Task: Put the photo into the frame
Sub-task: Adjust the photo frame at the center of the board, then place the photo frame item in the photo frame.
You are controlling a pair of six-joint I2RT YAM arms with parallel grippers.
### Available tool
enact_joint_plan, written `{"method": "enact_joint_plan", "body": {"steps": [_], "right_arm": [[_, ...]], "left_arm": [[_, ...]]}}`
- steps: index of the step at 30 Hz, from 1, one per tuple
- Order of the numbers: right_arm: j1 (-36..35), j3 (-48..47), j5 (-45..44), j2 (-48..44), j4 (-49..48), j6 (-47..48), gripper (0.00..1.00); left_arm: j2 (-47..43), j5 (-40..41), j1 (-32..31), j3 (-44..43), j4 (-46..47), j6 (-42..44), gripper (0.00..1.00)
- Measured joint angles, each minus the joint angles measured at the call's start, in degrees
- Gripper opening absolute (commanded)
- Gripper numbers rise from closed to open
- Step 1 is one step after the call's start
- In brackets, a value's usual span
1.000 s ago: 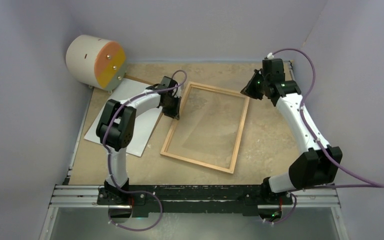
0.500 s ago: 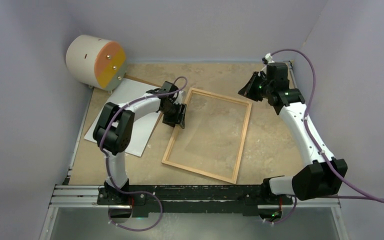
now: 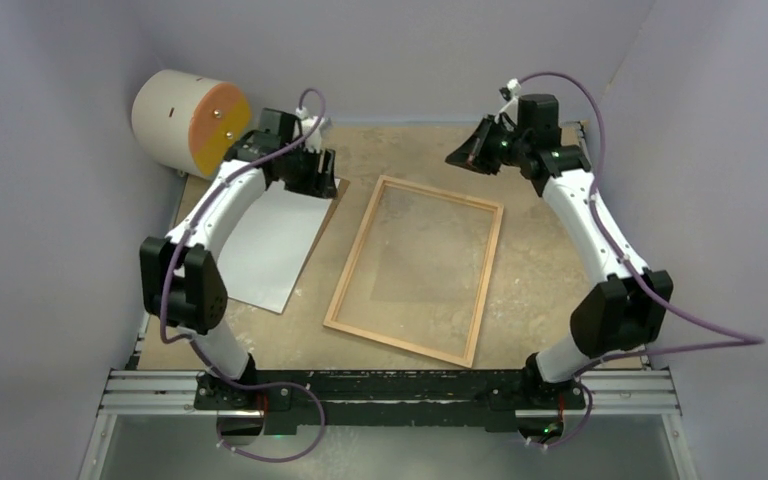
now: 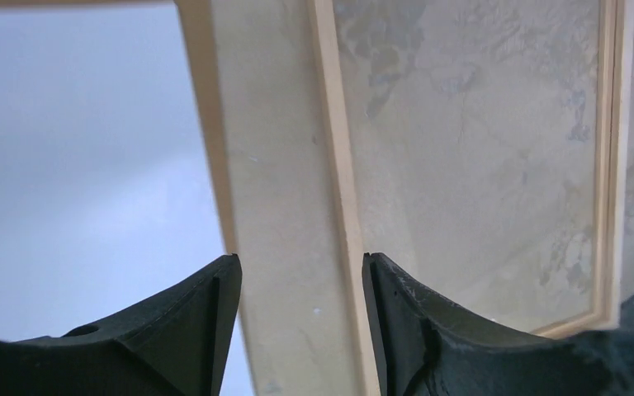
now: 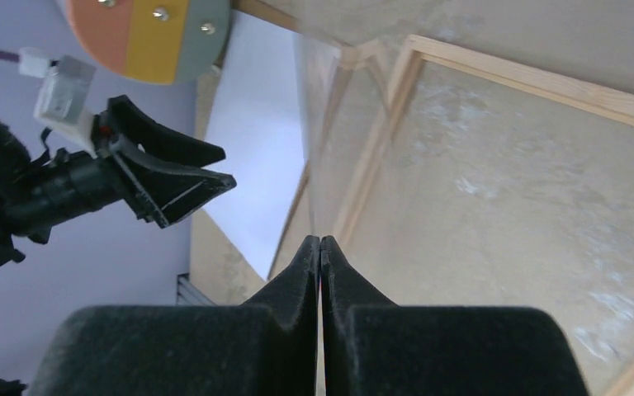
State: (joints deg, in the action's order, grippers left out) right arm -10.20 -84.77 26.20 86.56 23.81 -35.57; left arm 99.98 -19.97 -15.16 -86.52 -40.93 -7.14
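A mottled beige and tan table (image 3: 540, 270) is sitting between pale lavender-grey walls (image 3: 60, 250). The frame (image 3: 396, 343) is showing light honey-coloured wood, with the blotchy tabletop showing through its clear pane. The photo (image 3: 270, 245) is showing only its plain white back, edged along one side by a thin brown strip (image 5: 295, 206). A cream drum (image 3: 165, 115) is displaying a face banded in salmon, yellow and grey-green. The left arm (image 3: 222, 205) and right arm (image 3: 585, 215) are showing white shells with black joints, trailing purple cables (image 3: 700, 345).
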Motion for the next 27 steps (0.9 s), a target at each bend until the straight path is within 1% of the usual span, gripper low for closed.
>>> {"method": "enact_joint_plan", "body": {"steps": [5,7,9,11,13,16,18,20,22,27], "right_arm": [[-4.48,-11.61,3.93,8.39,-0.87,-4.37,0.0],[-5.57,-13.29,6.64,8.76,-2.93,-6.99,0.0],[-5.81,-12.76,10.05,7.26,-5.22,-10.1,0.0],[-4.7,-9.44,13.22,4.31,-8.9,-13.6,0.0],[-2.62,-3.58,15.98,0.66,-13.35,-16.81,0.0],[1.97,8.02,19.91,-4.02,-20.48,-21.99,0.0],[4.7,15.52,21.79,-4.92,-24.81,-24.63,0.0],[6.97,21.94,22.86,-3.91,-26.64,-25.94,0.0],[8.41,26.34,22.97,-1.36,-26.86,-25.94,0.0],[9.44,31.19,22.8,4.26,-27.32,-25.46,0.0]], "left_arm": [[-6.32,2.86,2.38,-5.75,-2.01,8.83,0.59],[-7.69,3.45,3.21,-7.52,-3.15,11.41,0.59],[-8.26,4.39,4.46,-8.81,-4.37,13.35,0.59],[-8.26,5.68,5.6,-9.18,-5.07,14.71,0.59],[-8.15,6.69,6.58,-9.11,-6.34,15.87,0.59],[-8.11,6.93,6.91,-7.41,-6.56,16.9,0.59],[-8.04,6.91,6.88,-5.33,-6.58,17.44,0.59],[-7.85,6.88,6.86,-3.3,-6.67,17.79,0.59],[-7.45,6.86,6.86,-1.51,-6.69,18.27,0.59],[-6.49,6.62,6.86,1.16,-6.16,18.86,0.58]]}}
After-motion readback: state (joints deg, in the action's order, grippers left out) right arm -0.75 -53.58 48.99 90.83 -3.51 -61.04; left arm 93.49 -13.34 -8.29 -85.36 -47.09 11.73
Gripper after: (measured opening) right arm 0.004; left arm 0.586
